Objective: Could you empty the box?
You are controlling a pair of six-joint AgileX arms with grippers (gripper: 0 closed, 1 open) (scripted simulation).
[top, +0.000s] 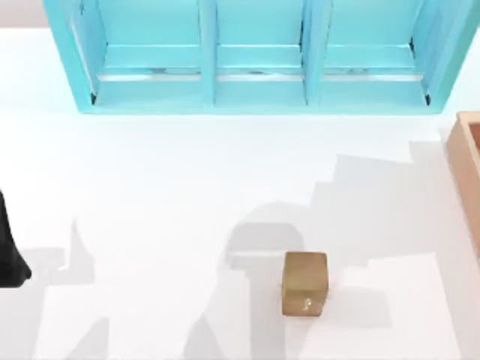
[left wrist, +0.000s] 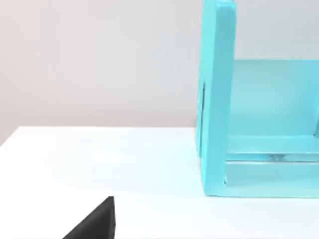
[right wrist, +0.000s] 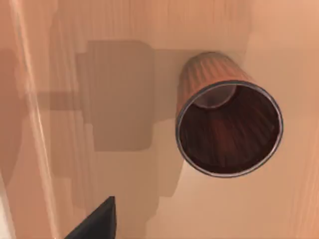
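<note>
No brand, label or writing reads on anything here. At the top view's right edge sits the large light-brown wooden open box [top: 466, 169], cut off by the frame. The right wrist camera looks straight down into that box [right wrist: 124, 209], and there stands a reddish-brown wood-grained cup with a silvery rim [right wrist: 227, 122], upright on the box floor, open mouth facing the camera. A blocky shadow falls on the floor just beside the cup. A dark wedge of the right gripper [right wrist: 97, 224] pokes in at the edge of that view; whether its fingers are wide or narrow, I cannot tell.

Over on the left, a black piece of the left arm [top: 9, 251] hangs at the table's left edge. The left wrist view catches a dark sliver of the left gripper [left wrist: 97, 224] above the white table [left wrist: 99, 159]; its spread cannot be told either.

Across the far side of the white table [top: 187, 195] stands the turquoise three-bay shelf [top: 259, 56], its left part seen from the front in the left wrist view [left wrist: 217, 99]. A small golden-brown cube [top: 304, 283] rests alone on the near part of the table, well apart from the box.
</note>
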